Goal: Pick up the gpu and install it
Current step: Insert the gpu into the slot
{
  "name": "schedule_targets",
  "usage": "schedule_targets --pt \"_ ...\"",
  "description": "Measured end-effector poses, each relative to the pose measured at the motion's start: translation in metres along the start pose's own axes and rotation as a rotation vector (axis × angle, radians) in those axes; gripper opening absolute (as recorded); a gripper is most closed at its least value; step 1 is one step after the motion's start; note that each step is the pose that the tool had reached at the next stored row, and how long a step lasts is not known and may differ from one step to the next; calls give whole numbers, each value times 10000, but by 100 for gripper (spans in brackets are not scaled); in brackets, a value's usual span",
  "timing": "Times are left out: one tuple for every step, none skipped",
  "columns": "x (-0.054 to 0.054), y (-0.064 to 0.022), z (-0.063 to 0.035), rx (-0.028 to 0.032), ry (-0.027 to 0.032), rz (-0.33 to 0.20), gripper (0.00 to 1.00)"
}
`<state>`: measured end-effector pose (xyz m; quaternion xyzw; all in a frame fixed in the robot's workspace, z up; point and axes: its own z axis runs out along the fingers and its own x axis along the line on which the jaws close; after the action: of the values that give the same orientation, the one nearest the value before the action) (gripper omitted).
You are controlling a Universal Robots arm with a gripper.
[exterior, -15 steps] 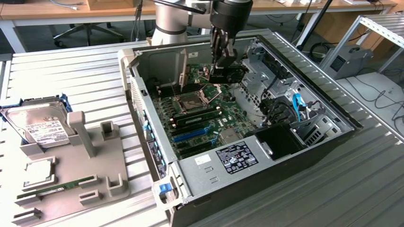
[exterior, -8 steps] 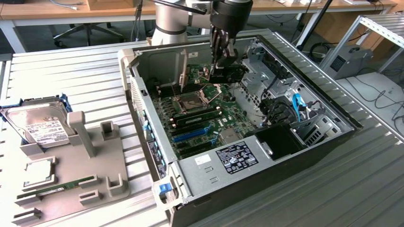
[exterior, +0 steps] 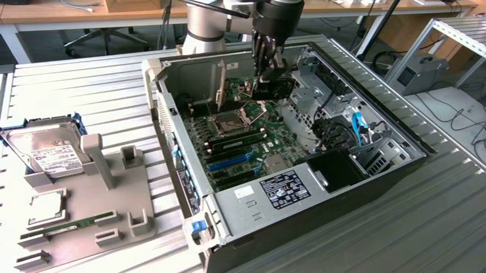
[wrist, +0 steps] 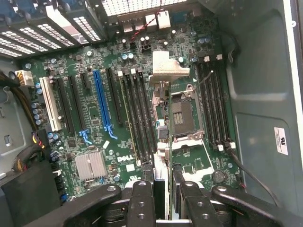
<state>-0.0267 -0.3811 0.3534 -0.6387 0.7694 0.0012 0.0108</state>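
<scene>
One gpu [exterior: 275,89] clamped edgewise between the tool [exterior: 267,75] fingers.

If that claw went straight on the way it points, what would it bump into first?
Probably the motherboard, near the CPU socket; the gpu in the gripper would touch first. Depth is unclear.

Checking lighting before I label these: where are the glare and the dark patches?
Exterior view: even room light, the computer case shaded deep inside. Wrist view: glare washes out the vent grille, the gripper sits dark against the lit motherboard.
</scene>
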Motion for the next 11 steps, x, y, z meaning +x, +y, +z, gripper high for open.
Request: schedule_targets --pt "0 0 0 -1 0 -42 26" --pt "0 0 0 -2 0 -87 26" --pt "0 0 0 -2 -1 -123 26" --pt "0 0 0 -3 -1 -167 26" --pt "0 0 0 -4 -2 -206 26" --pt "0 0 0 -5 -2 -248 26" --pt "0 0 0 -5 -4 -290 26" --pt "0 0 0 -6 -4 -360 26" --pt "0 0 0 -9 -5 -466 26" --pt "0 0 0 -10 -7 -547 26" --pt "0 0 0 -11 -7 -607 26"
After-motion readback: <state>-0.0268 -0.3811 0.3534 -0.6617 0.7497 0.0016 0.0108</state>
